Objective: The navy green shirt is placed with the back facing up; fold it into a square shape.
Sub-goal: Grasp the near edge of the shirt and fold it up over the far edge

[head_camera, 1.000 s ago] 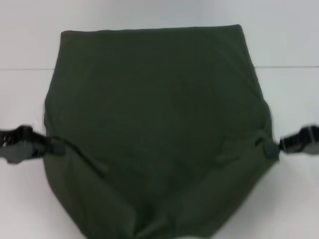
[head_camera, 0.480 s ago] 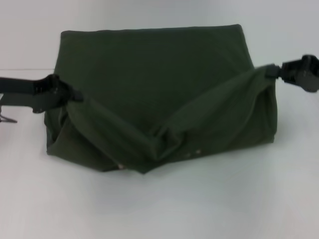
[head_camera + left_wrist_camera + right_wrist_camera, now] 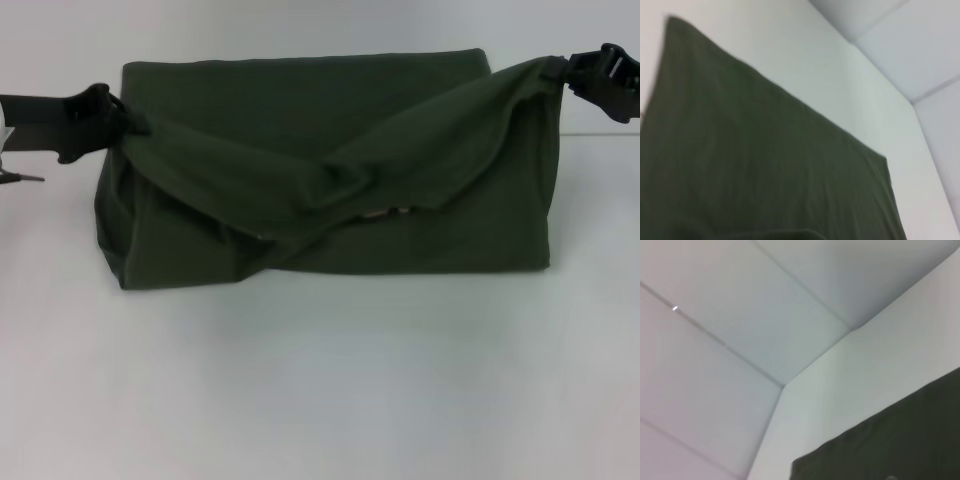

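**Operator:** Where's the shirt sitting right now?

**Observer:** You have the navy green shirt (image 3: 330, 170) on the white table (image 3: 320, 390), toward its far side; the plain olive side faces up, and the cloth forms a wide band running left to right; its near hem is raised off the table and stretched between your two grippers, sagging in the middle into a loose fold over the flat part beneath; a small pale patch peeks out just under that sagging edge.

**Operator:** And the grippers?

**Observer:** Your left gripper (image 3: 118, 115) is at the far left corner of the shirt, fingers pinched together on the cloth edge there; your right gripper (image 3: 572, 72) is at the far right corner, likewise clamped on the fabric, which rises to a point at its tip; both hold their corners above the table.

**Operator:** Anything from the wrist cameras?

**Observer:** The left wrist view shows you a broad flat stretch of the shirt (image 3: 765, 170) on the table; the right wrist view catches only a dark corner of it (image 3: 890, 450) against the white surface
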